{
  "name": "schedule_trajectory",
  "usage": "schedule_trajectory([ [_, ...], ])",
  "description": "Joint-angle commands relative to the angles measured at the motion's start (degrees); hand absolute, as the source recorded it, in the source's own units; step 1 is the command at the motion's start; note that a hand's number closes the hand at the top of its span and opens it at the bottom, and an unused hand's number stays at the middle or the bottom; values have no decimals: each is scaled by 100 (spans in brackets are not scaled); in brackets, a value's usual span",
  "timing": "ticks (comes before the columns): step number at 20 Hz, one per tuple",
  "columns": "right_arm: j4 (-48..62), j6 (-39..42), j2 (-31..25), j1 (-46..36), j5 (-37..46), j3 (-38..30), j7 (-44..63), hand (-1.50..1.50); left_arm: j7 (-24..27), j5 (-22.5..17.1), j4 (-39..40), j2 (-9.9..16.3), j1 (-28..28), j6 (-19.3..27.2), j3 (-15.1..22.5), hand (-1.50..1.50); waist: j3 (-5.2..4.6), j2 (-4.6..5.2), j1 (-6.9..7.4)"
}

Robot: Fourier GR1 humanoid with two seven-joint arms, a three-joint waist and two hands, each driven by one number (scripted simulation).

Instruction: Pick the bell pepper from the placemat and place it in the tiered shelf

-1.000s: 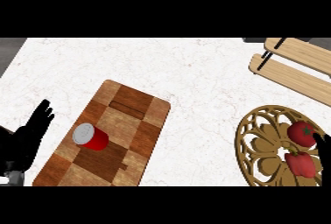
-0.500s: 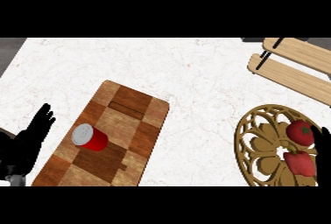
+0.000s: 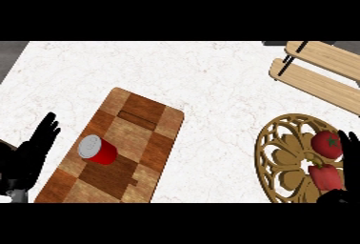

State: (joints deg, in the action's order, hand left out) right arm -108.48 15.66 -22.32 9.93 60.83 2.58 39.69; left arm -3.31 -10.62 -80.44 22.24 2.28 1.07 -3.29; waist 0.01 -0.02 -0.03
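Right hand (image 3: 347, 151): I see it only at the right edge of my head view, black fingertips straight and pointing up, holding nothing; they stand just right of the tomato and overlap the placemat's rim there. A dark part of the same arm shows at the lower right corner, below the bell pepper.

Left hand (image 3: 34, 155): at the left edge, fingers straight and relaxed, pointing up, resting with nothing in them, just beside the left side of the cutting board.

Bell pepper (image 3: 325, 176): red, lying on the lower right part of the placemat, just below the tomato. From here I cannot tell whether my right hand touches it.

Tomato (image 3: 326, 144): red and round with a green stem mark, on the placemat above the pepper.

Placemat (image 3: 281, 157): round, tan, with an openwork pattern, at the right on the counter, partly cut off by the view's edge.

Tiered shelf (image 3: 323, 66): pale wooden slats on dark posts at the upper right, well apart from the placemat.

Cutting board (image 3: 134, 138): checkered brown wood, lying aslant at the left.

Red cup (image 3: 97, 150): standing upright on the board, grey top facing up.

Counter (image 3: 211, 86): white, marbled.
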Motion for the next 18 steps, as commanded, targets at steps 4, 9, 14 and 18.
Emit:
schedule_trajectory([
  [4, 331, 7, 40, -86, -32, -497, -538, -150, -313, 121, -153, -127, -148, -231, -215, 0, -1, -2, -5],
  [9, 1272, -173, 430, -570, 290, -261, -462, 150, -62, 225, 316, -167, -405, -375, -375, 0, -1, 6, 8],
  [14, 1132, -353, 222, -177, 116, -522, -1093, 150, 65, 386, -257, -424, 241, -243, -329, 0, 0, -2, 18],
  [18, 1415, -720, 359, -344, 564, -295, -1122, 150, -373, 320, -150, -204, -186, -374, -499, 0, 1, 3, 17],
])
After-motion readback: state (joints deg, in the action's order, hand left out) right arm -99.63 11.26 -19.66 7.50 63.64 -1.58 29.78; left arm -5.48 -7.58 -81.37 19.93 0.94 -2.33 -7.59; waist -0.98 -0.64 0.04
